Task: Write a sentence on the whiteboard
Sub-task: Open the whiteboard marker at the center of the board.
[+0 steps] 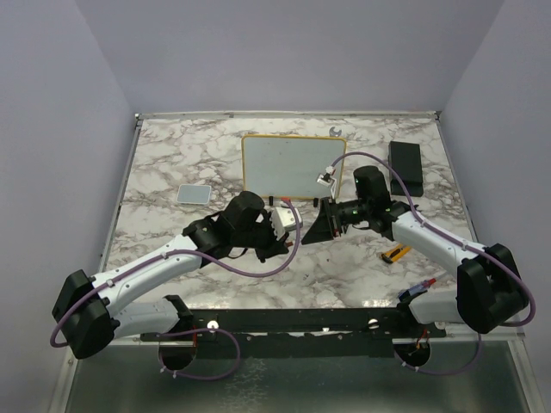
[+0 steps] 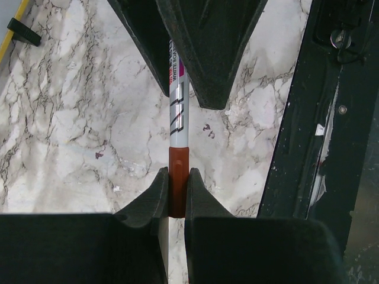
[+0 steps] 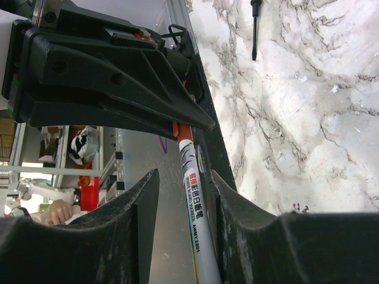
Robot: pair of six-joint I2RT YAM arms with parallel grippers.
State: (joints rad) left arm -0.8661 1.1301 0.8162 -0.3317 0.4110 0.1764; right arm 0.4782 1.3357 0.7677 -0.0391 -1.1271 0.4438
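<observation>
The whiteboard (image 1: pixel 288 163), pale with a yellow frame, lies at the back middle of the marble table; its corner (image 2: pixel 14 21) shows in the left wrist view. No sentence shows on its face. A white marker (image 2: pixel 178 112) with a red cap (image 2: pixel 178 171) hangs level between the two arms. My left gripper (image 2: pixel 177 184) is shut on the red cap. My right gripper (image 3: pixel 185 192) faces it and straddles the marker's white barrel (image 3: pixel 196 207), jaws still apart with a gap on one side. The two grippers (image 1: pixel 301 225) almost touch in the top view.
A small grey square pad (image 1: pixel 195 194) lies left of the board. A black box (image 1: pixel 405 165) sits at the back right, a yellow-and-black tool (image 1: pixel 396 252) near the right arm. The right arm's cable (image 1: pixel 331 170) crosses the board's right edge. A black rail (image 1: pixel 293 323) runs along the near edge.
</observation>
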